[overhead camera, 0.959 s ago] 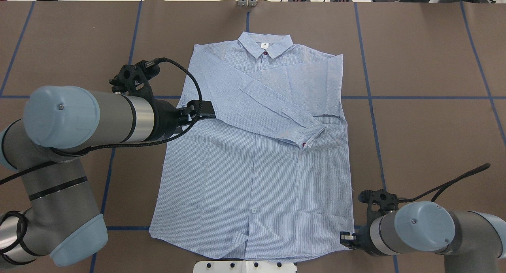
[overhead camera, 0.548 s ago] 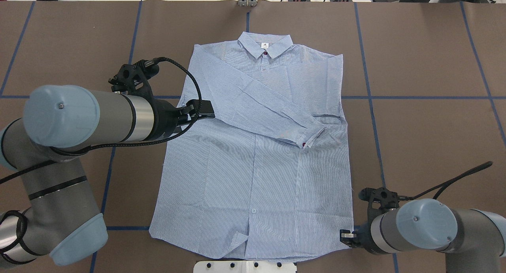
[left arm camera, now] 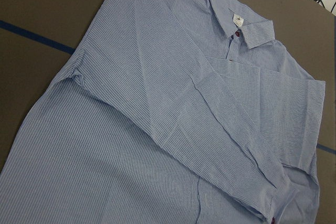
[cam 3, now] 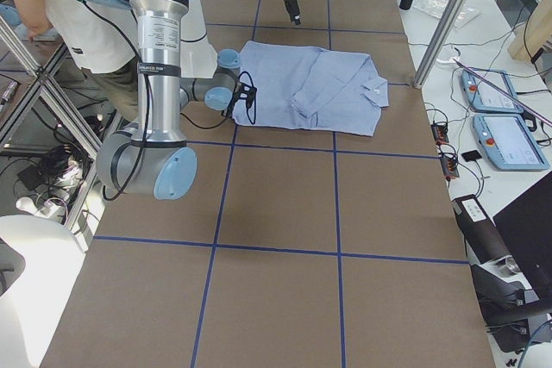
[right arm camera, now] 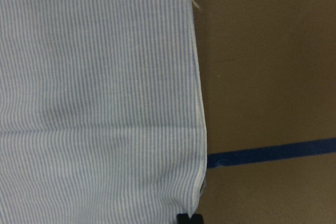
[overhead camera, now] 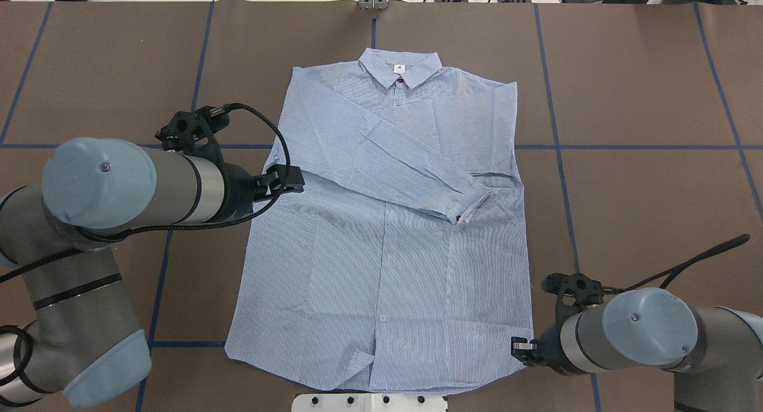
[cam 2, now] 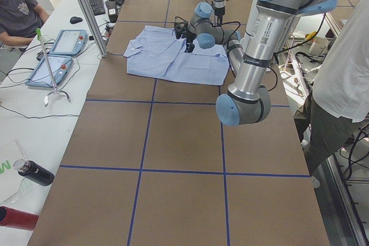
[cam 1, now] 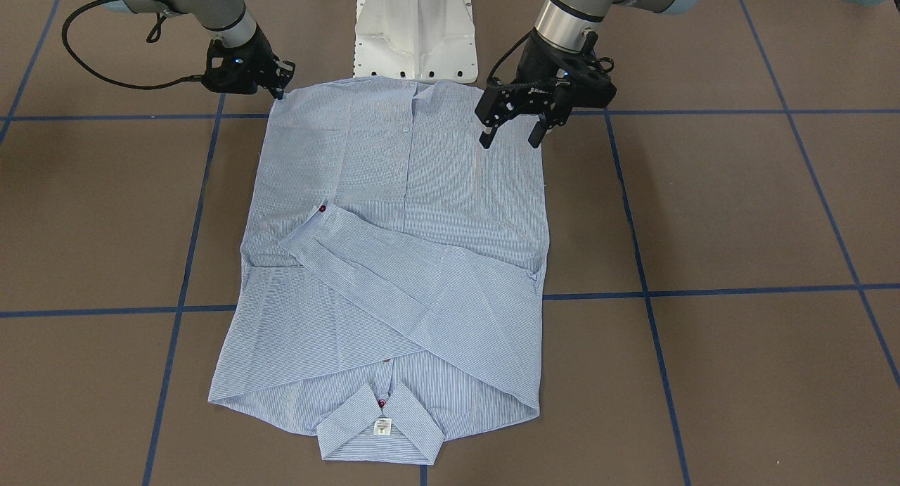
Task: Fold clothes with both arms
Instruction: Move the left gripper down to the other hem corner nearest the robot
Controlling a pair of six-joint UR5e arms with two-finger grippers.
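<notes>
We hold the left gripper (cam 1: 509, 140) with fingers spread over the flat striped shirt (cam 1: 436, 190); the right gripper (cam 1: 279, 85) is closed, pinching its hem corner.

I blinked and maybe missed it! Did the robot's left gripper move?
Yes. In the overhead view the left gripper slid left and toward the robot, back toward the side edge of the shirt and farther below the blue tape line.

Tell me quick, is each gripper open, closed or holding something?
Left black two-finger gripper: open, holding nothing.
Right black two-finger gripper: closed, holding the striped blue-and-white shirt's hem corner.
</notes>
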